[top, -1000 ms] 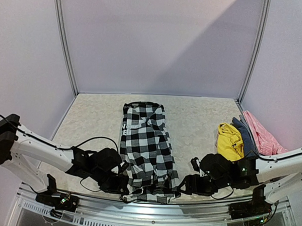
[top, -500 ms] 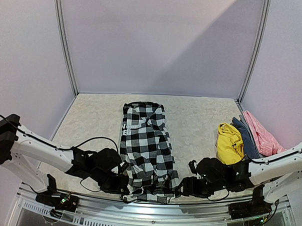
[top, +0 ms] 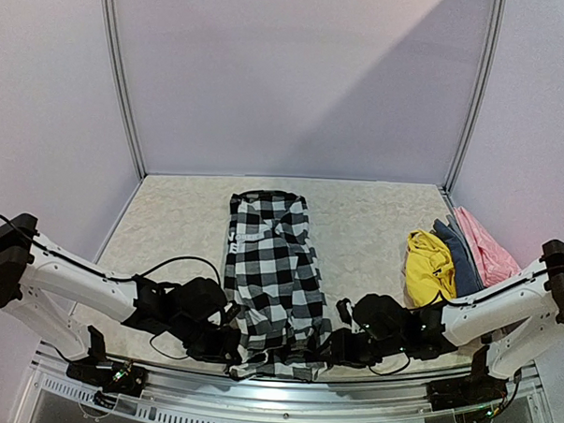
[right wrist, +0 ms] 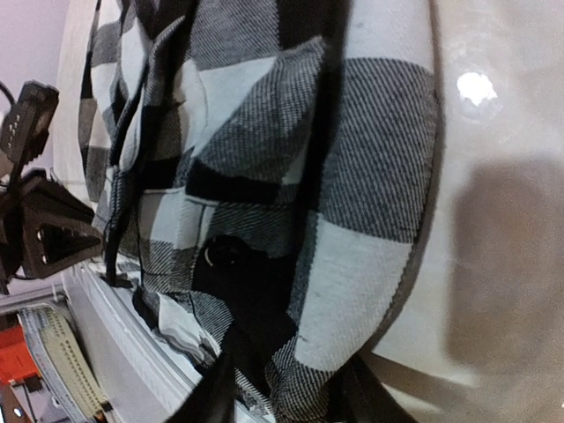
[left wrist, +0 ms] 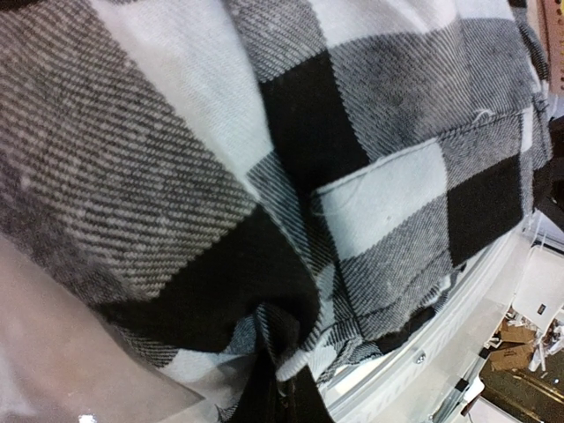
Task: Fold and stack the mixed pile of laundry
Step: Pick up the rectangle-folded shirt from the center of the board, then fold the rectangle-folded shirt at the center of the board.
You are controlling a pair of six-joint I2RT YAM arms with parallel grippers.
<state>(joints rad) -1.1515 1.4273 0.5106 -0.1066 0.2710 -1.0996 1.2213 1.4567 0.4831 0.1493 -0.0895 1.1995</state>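
left gripper (top: 227, 346): clamped tight on the checked shirt (top: 272, 267), at its lower-left corner
right gripper (top: 338, 348): fingers (right wrist: 220, 388) straddle the lower-right hem, can't tell if it's actually pinching
edges: hem sits just beside the table (top: 169, 225) near rim
room: tabletop shows left of the shirt, yellow garment (top: 428, 265) well apart at right

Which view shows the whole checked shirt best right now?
Top external: the checked shirt shows full length, both ends visible. The left wrist gives only bunched fabric close up; the right wrist only the near end.
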